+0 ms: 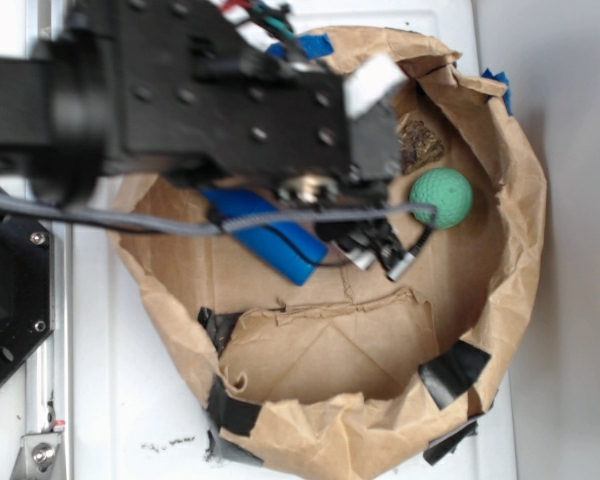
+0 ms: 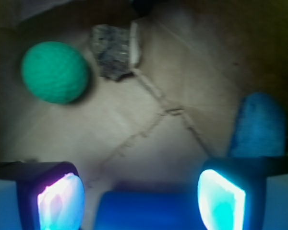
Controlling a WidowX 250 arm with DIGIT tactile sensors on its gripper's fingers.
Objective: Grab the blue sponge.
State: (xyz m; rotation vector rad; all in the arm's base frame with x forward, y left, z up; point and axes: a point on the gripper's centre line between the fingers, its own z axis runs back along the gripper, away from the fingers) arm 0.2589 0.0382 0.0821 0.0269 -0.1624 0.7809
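1. Black metal of the arm, filling the upper left of the exterior view and reaching over a brown paper bag patched with black tape.
2. Under the arm, on the paper floor: a glossy dark blue bottle, lying tilted, partly covered by a grey cable.
3. Just right of the bottle: the gripper, low inside the bag, fingertips pointing down and to the right.
4. Further right: a green ball, near the gripper but apart from it, with a dark speckled stone just above and left of it.
5. Wrist view, from the left: the green ball, then the stone beside it, well ahead of the fingers.
6. Lower edge: the gripper with jaws spread wide, nothing pinched; left pad and right pad glowing pale, and the dark blue bottle showing between them.
7. Far right: the blue sponge, pale and speckled, lying on the paper just beyond the right pad and outside the gap. Cannot tell where it sits in the exterior view.
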